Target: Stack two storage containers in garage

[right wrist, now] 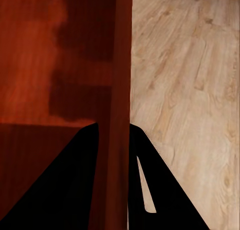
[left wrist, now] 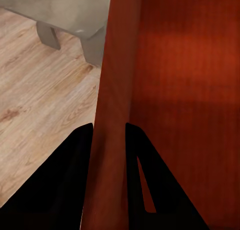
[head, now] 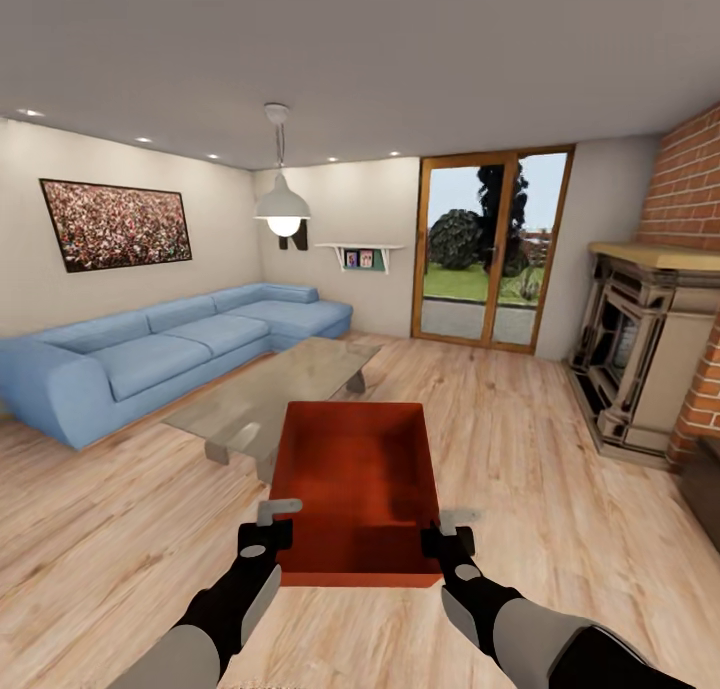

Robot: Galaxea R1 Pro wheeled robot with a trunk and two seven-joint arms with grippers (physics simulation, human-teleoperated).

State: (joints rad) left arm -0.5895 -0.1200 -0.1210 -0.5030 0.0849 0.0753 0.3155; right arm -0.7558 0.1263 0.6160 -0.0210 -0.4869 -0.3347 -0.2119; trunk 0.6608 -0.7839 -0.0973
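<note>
Living-room wood floor (head: 560,489) lies open rightward; left gripper (head: 268,525) and right gripper (head: 448,531) clamp storage container (head: 355,489) walls.

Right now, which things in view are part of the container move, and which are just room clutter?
Part of the job:
- storage container, open top, held between both arms
- left gripper, fingers astride its left wall
- right gripper, fingers astride its right wall

Just there:
- glass coffee table
- blue sofa
- brick fireplace
- glass doors
- pendant lamp
</note>
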